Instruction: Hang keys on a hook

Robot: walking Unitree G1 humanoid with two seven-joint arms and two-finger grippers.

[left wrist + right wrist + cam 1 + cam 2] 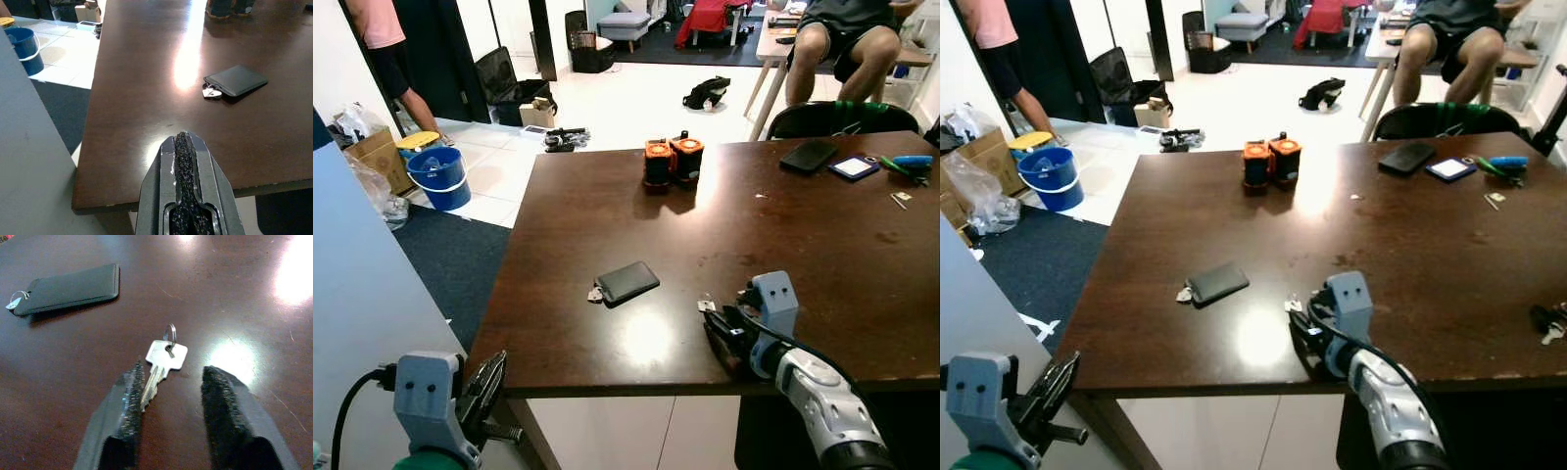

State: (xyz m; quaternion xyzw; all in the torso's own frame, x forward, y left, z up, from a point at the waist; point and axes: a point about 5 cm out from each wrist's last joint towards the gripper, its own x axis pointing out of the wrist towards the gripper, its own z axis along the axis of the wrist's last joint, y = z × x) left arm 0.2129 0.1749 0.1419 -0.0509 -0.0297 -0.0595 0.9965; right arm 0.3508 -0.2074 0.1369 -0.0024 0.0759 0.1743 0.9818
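Right gripper [168,418] spread open, low over the table [822,264], key [160,366] lying just ahead, blade running back beside one finger (left gripper [185,161], pressed shut, sits farther off).

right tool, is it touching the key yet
Cannot tell: in the right wrist view the key blade meets one finger edge of the open right tool.

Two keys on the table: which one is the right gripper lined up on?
The loose silver key with the small ring, between the open right gripper fingers; the other key hangs off the black card holder.
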